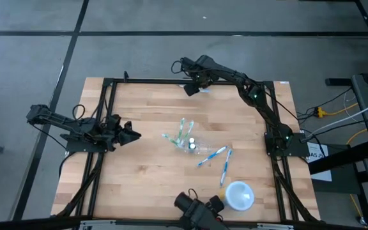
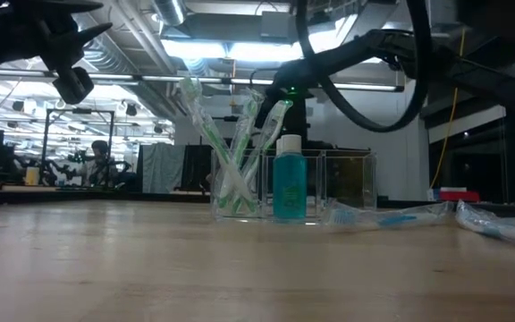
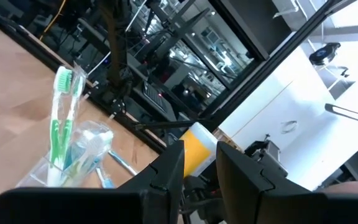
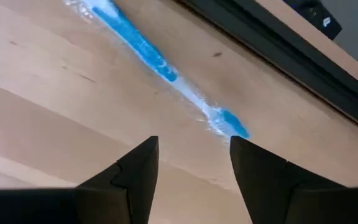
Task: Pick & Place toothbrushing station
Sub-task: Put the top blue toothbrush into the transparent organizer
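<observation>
My left gripper (image 1: 135, 134) hangs over the left side of the table (image 1: 145, 179), its fingers (image 3: 169, 168) spread a little with nothing between them, pointed toward the middle. My right gripper (image 1: 190, 87) is at the far edge of the table, just above the wood, fingers (image 4: 135, 165) spread and holding nothing; a blue toothbrush in a clear wrapper (image 4: 160, 65) lies just beyond them in my right wrist view. The clear holder (image 1: 185, 142) stands upright near the middle of the table, well apart from both grippers, with green toothbrushes (image 2: 226, 152) leaning inside it and a small blue bottle (image 2: 290, 186) in it too. Two more blue toothbrushes (image 1: 217, 160) lie flat just to its right. A round white cup (image 1: 238, 195) sits near the front edge, right of centre
</observation>
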